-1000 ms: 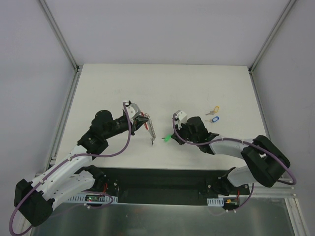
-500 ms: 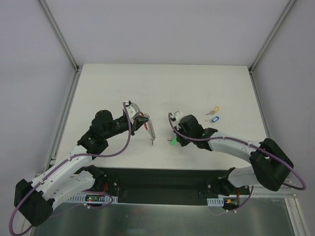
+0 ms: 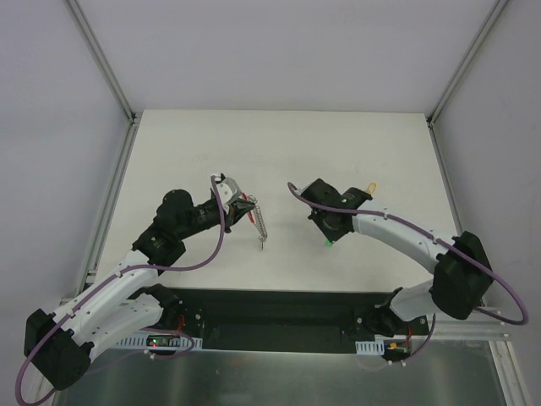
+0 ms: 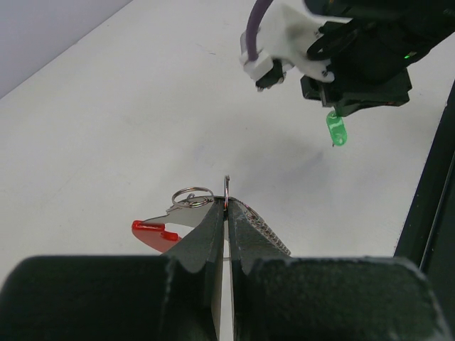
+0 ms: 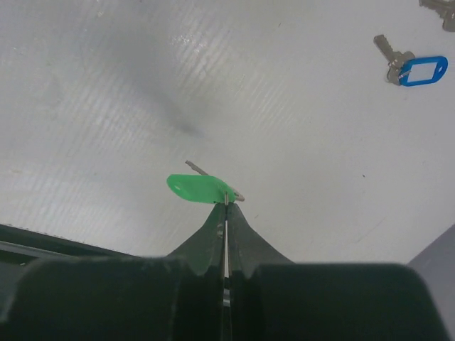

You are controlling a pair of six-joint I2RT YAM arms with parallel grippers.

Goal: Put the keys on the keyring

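Between the pressed-together fingers of the left claw (image 4: 226, 206) the keyring (image 4: 190, 197) is pinched. Its wire ring and red loop are seen just left of the fingertips, and its grey chain is trailed off to their right. Whether the chain's end is laid on the surface cannot be told. At the tips of the right claw (image 5: 226, 206), likewise closed tight, the green key (image 5: 197, 187) is gripped by the edge of its head. From the left wrist it is seen hung below that claw, clear of the surface.

Compared with a second ago, the left claw and the keyring are found unmoved. The right claw has been swung away from the keyring, farther to the right, and its wrist has been turned. The green key is now carried well apart from the chain rather than near its end. The blue key (image 5: 421, 70), shown plainly from above before, is now hidden under the right arm in the top view. It is seen only from the right wrist, lying well ahead and to the right of that claw. The yellow key (image 3: 373, 183) is left peeking out just beyond the arm.

The surface (image 3: 254, 144) is white and matt, bounded at the near edge by a black strip (image 3: 279, 309) where the arms are bolted. Pale grey walls are set around it, with aluminium posts (image 3: 101, 59) rising at the far corners.
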